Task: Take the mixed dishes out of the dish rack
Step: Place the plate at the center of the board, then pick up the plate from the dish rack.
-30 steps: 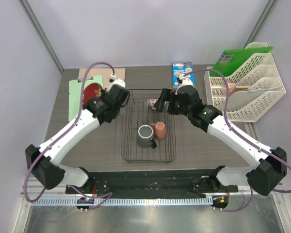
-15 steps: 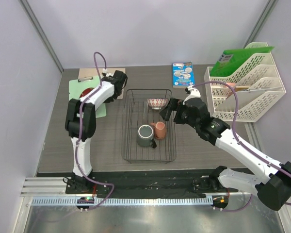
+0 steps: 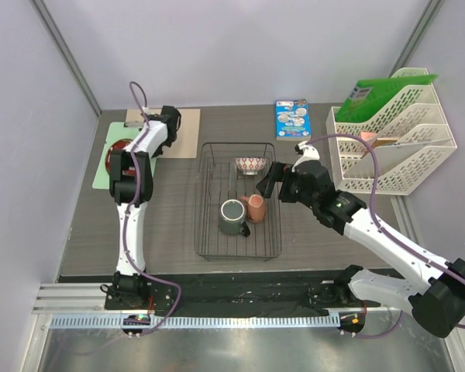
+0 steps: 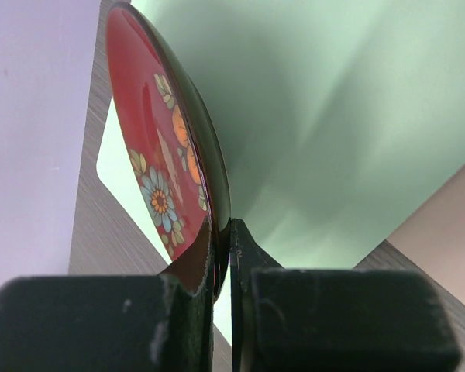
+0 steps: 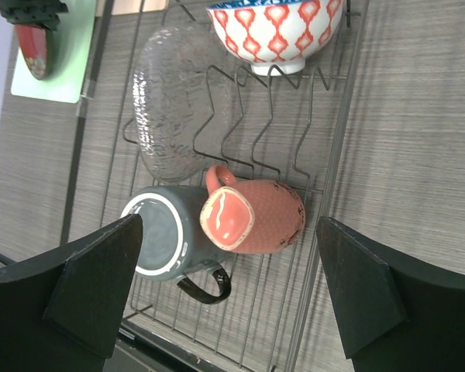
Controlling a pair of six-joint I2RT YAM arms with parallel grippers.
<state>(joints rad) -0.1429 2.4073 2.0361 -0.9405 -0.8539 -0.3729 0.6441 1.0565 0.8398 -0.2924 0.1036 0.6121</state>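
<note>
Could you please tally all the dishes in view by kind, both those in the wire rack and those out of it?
Plates: 2, the dark red plate and the clear glass plate
Bowls: 1, the red-and-white patterned bowl
Mugs: 1, the grey-green mug
Cups: 1, the salmon-pink cup
Total: 5

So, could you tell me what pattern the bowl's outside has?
The bowl has red diamond shapes on white; right wrist view shows it best.

A dark wood-grain table (image 3: 170, 240) is enclosed on three sides by pale lilac walls (image 3: 232, 46) — a brushed-metal ledge (image 3: 232, 350) is seen along its near edge, evenly lit
</note>
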